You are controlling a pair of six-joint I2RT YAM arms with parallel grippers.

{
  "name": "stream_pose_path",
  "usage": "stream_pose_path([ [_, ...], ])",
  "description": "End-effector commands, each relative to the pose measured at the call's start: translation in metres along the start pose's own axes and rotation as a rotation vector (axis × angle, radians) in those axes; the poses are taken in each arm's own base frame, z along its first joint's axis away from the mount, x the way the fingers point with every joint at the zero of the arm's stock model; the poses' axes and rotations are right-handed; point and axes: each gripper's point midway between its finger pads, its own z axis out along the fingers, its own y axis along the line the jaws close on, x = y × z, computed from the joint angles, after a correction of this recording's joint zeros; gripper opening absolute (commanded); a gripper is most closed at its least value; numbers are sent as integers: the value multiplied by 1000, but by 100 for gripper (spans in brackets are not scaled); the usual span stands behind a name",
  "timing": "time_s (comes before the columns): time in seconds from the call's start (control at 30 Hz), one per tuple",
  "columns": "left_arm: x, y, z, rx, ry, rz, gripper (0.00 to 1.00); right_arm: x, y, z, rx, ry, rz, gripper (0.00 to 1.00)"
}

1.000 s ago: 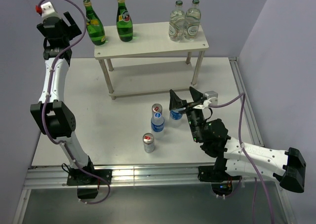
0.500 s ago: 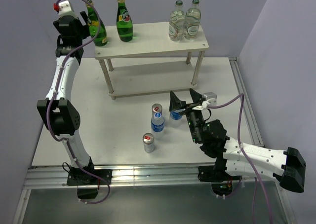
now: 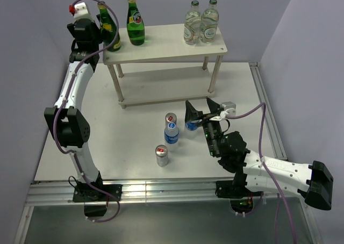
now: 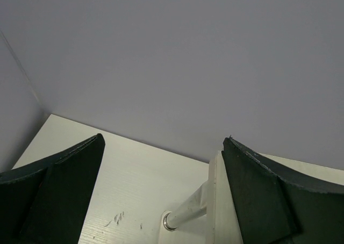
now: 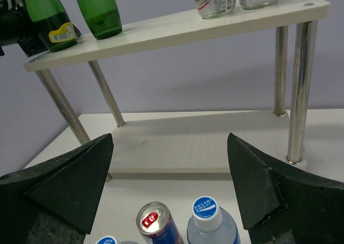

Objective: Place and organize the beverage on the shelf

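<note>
Since four of the eight drinks stand on the tabletop [image 3: 107, 120] and only four are shelved, I judge the task roughly half done. Both green bottles [image 3: 135, 29] stand at the 9 o'clock end of the shelf [image 3: 166, 49], on its top board. The two clear glass bottles [image 3: 200, 26] occupy the 3 o'clock end.

Left hand [image 4: 161, 147]: released, fingers spread wide, nothing between them. It sits at the shelf's 9 o'clock end, just beside the outer green bottle, and its own camera shows only wall, a shelf leg and the board edge.

Right hand [image 5: 171, 142]: released, fingers wide apart, aimed at the shelf at 12 o'clock. The nearest water bottle [image 5: 210, 225] stands upright, long axis vertical, at 6 o'clock in the wrist view. It lies low, under the gap between the fingers and not between them. One can [image 5: 155, 225] stands just beside it at 9 o'clock. The second water bottle [image 3: 171, 134] and second can [image 3: 162, 155] stand further toward 7 o'clock of the hand in the overhead view.

Finding: the right arm is much the nearer to all four. I judge the next pick calls for the right hand to drop and close across the bottle's body from the side. The adjacent can risks being knocked.
</note>
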Motion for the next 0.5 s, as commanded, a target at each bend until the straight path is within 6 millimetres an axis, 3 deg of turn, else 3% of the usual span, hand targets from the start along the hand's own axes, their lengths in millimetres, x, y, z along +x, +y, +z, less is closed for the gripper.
stream_pose_path([
  [0.0, -18, -28, -17, 58, -38, 3, 99, -8, -5, -3, 20, -25, 53, 93],
  [0.3, -15, -49, -18, 65, -41, 17, 99, -7, -8, -6, 26, -23, 52, 93],
  [0.47, -18, -37, -16, 4, -60, 33, 99, -5, -9, -7, 26, -17, 52, 93],
])
